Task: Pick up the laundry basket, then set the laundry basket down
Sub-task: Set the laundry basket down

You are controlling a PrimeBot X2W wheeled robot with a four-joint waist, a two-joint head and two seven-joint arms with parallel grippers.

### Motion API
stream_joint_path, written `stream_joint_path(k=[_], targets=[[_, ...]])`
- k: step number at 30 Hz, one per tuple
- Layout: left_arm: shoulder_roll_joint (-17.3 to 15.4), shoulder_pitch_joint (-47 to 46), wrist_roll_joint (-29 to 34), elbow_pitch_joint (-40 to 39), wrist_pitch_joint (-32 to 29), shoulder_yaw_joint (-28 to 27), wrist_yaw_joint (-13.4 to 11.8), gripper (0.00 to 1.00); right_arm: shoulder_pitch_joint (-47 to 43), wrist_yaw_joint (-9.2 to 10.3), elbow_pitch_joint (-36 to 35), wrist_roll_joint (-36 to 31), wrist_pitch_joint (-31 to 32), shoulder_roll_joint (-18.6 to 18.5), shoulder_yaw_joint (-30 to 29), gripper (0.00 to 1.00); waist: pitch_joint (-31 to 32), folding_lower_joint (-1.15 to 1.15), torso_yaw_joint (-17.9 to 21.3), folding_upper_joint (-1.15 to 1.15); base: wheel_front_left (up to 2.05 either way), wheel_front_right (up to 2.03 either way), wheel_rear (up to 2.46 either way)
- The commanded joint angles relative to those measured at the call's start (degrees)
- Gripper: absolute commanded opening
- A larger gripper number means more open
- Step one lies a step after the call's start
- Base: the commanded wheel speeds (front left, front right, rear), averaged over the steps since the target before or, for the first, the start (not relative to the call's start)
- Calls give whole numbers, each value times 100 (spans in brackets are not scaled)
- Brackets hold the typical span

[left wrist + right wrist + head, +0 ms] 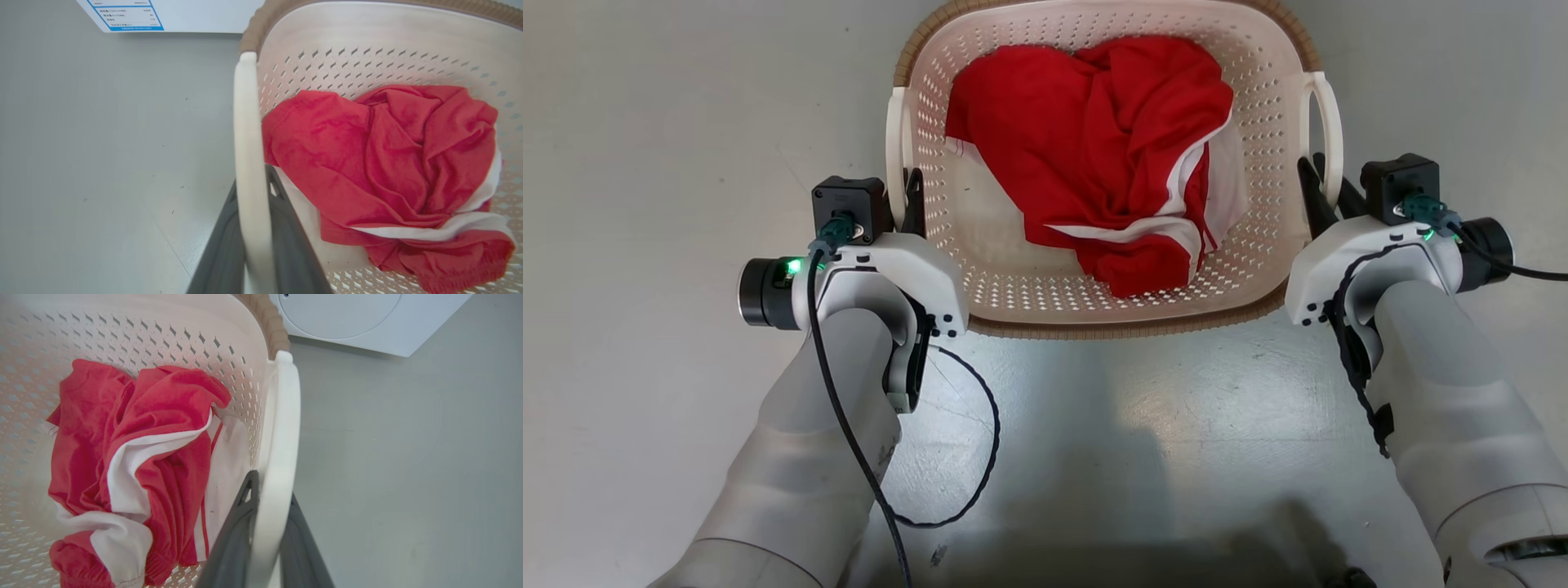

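Holding: my left jaws and right jaws each pinch a handle [249,163] of the laundry basket [1029,269].
Place: just ahead of me; lifted or on the floor [645,163], I cannot tell.
Next: I judge level, matched moves on both sides.

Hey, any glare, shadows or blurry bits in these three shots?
Head view: sharp, with pale glare on the floor below the laundry basket and a dark shadow along the bottom edge. Left wrist view: the left tool, close to the lens, looks slightly soft. Right wrist view: the right tool is soft too; light is even, no glare.
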State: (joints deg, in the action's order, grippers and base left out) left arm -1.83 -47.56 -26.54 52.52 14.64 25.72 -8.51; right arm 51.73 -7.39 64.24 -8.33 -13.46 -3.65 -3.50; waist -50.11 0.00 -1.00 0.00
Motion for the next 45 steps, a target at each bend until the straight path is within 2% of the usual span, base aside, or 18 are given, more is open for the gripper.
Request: stream_joint_path(k=[1,12,37,38,39,40,42,43,45], targets=[[-106,-38,133,-116,36,-108,55,0,-199,-10,-124,-105,-32,78,118,0,-36,0,18,0,0,0,0],[-106,-125,299,-16,36,-165,138,0,-282,-10,-283,32,-3,78,158,0,-138,0,84,0,0,0,0],[-105,-200,342,25,36,-262,159,0,-302,-10,-523,31,61,78,56,0,-311,0,110,0,0,0,0],[-105,-196,294,29,36,-279,132,15,-301,-10,-536,25,57,78,41,0,-318,0,109,0,0,0,0],[-105,-195,273,71,36,-263,99,58,-303,-10,-546,13,59,78,17,10,-324,0,109,0,0,0,0],[-105,-194,229,157,36,-243,66,100,-306,-10,-547,4,69,78,2,32,-328,0,109,0,0,0,0],[-105,-234,121,255,36,-217,24,100,-310,-10,-545,-2,84,78,-7,44,-342,0,102,0,0,0,0],[-105,-284,83,309,36,-165,-12,100,-314,-10,-552,-1,84,78,-18,100,-354,0,92,0,0,0,0],[-105,-325,47,339,36,-128,-32,100,-317,-10,-555,10,80,78,-28,100,-363,0,84,0,0,0,0]])
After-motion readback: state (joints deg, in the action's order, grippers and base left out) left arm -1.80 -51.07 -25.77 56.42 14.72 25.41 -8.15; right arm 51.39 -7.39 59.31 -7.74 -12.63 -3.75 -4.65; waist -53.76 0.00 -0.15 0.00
